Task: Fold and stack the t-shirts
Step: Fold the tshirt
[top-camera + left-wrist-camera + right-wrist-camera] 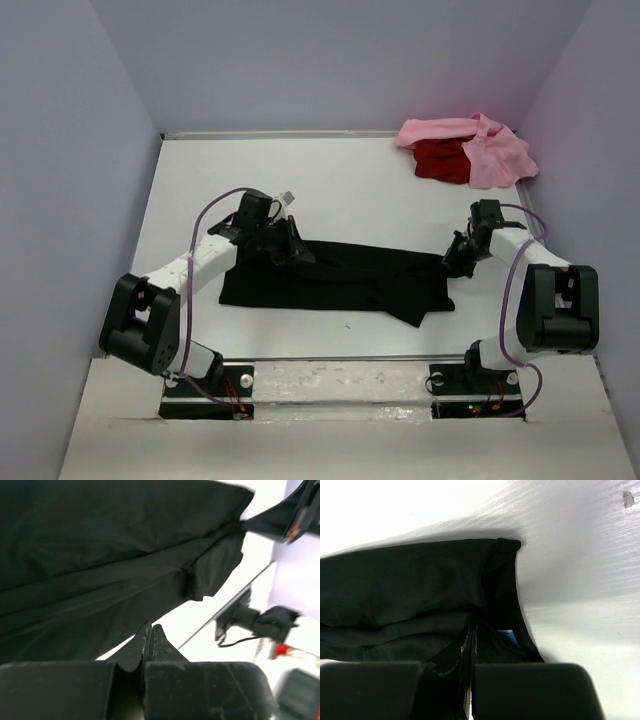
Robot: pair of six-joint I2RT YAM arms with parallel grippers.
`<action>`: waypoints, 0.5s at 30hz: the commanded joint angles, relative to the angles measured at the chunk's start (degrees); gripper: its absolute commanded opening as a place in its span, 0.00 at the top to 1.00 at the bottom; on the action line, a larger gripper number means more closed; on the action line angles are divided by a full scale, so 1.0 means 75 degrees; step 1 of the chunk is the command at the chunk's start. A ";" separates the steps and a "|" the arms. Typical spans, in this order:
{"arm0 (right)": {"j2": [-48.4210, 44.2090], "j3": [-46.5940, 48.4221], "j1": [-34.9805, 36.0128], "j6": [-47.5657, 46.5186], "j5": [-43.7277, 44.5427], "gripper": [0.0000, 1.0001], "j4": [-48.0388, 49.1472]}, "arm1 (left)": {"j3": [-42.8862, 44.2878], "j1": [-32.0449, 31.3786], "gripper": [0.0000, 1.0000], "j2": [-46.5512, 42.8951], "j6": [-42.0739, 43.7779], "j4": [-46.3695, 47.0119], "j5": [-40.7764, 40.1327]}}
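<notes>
One black t-shirt (340, 285), one end pinched tight in right gripper (452, 265); one pink t-shirt (495, 155), one red t-shirt (440, 162).

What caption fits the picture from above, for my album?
Right arm pinches the black t-shirt in shut jaws; pink t-shirt and red t-shirt lie far right.

A black t-shirt (340, 280) is seen laid out in a long, creased band across the near middle of the white bench (350, 190), while a pink t-shirt (492, 152) and a red t-shirt (440, 162) are heaped together, touching, at its far right corner
</notes>
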 commanded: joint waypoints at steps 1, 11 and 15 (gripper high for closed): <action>0.0003 0.0293 -0.0045 -0.0155 -0.0115 1.00 0.0008 | 0.0772 -0.0637 1.00 0.0444 0.1179 -0.0820 -0.0616; 0.0003 0.0305 -0.0045 -0.0214 -0.0185 1.00 -0.0028 | 0.2963 -0.3250 0.97 0.1908 0.2693 -0.2462 -0.2961; -0.0032 0.0305 -0.0045 -0.0237 -0.0186 1.00 -0.0039 | 0.3106 -0.3603 0.98 0.2155 0.2763 -0.2439 -0.3009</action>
